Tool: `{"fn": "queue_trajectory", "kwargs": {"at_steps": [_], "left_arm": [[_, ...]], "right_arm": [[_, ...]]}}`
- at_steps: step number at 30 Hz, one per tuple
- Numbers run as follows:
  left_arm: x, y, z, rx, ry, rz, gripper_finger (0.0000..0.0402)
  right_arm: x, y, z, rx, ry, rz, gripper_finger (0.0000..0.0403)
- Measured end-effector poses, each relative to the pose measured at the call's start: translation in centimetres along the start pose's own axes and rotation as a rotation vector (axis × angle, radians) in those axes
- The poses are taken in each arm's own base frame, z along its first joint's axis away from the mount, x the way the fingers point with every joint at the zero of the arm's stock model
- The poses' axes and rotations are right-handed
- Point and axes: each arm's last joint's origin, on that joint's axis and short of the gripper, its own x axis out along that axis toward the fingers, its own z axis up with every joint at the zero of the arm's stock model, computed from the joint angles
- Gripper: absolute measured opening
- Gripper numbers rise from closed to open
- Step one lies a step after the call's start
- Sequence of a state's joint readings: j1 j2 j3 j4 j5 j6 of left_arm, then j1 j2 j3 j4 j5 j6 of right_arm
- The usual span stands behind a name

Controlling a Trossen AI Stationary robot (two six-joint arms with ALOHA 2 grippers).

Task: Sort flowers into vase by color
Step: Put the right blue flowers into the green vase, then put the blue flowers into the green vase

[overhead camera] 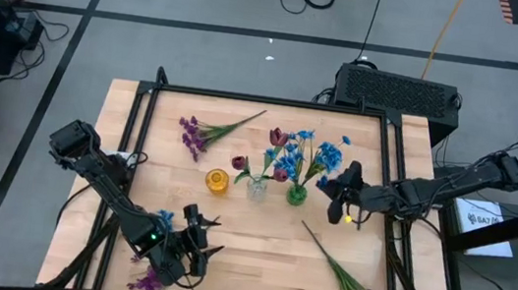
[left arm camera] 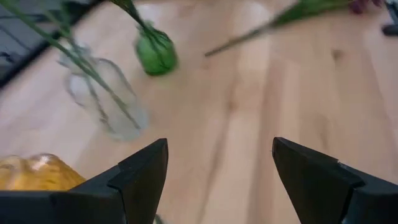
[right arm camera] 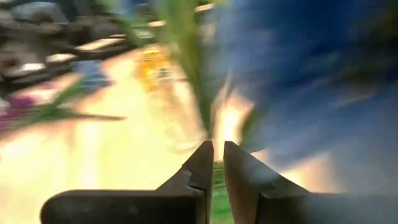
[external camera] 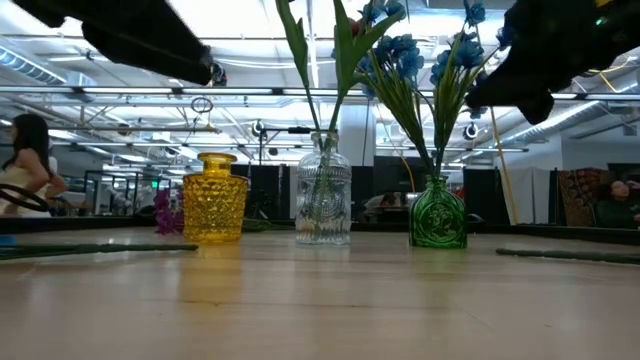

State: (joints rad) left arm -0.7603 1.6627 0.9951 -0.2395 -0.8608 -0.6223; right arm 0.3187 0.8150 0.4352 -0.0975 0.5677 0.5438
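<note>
Right end effector (overhead camera: 341, 197): fingers nearly together, nothing gripped, at 3 o'clock of the green vase (overhead camera: 296, 194) holding blue flowers (overhead camera: 322, 156). Left end effector (overhead camera: 199, 249): fingers wide apart, empty, above the bench (overhead camera: 258, 234).

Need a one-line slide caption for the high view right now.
Right gripper beside blue flowers in green vase; left gripper moves open.

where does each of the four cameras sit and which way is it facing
High view: above, straight down on table, both arms, left gripper, right gripper.
Low view: table height, level at yellow vase, clear vase, green vase; arms overhead.
Left wrist view: past open fingers toward the vases.
Right wrist view: past shut fingers at blue flowers.
All share the green vase.
</note>
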Motion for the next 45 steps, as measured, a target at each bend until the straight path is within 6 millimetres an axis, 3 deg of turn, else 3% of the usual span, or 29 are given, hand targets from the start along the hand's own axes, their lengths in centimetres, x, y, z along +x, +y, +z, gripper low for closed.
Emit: {"fn": "queue_trajectory", "kwargs": {"at_steps": [8, 14, 20, 30, 45], "left_arm": [[-1.4, -0.5, -1.8, 0.108, 0.242, -0.21, 0.0292], [-2.7, -1.0, -3.4, 0.236, 0.493, -0.444, 0.0292], [-3.2, -1.2, -3.8, 0.34, 0.57, -0.581, 0.0292], [-3.2, 0.4, -4.7, 0.473, 0.678, -0.486, 0.028], [-1.8, 2.4, -6.0, 0.47, 0.789, -0.418, 0.015]], "right_arm": [[-2.6, 0.8, 2.2, 0.095, 0.102, 0.187, 0.0031], [-3.1, 1.5, 2.1, 0.059, 0.111, 0.232, 0.0031], [-3.3, 1.6, 2.0, 0.055, 0.118, 0.245, 0.0031], [-3.3, 1.7, 2.0, 0.044, 0.111, 0.247, 0.0031], [-3.4, 1.9, 2.4, 0.024, 0.083, 0.264, 0.0031]]}}
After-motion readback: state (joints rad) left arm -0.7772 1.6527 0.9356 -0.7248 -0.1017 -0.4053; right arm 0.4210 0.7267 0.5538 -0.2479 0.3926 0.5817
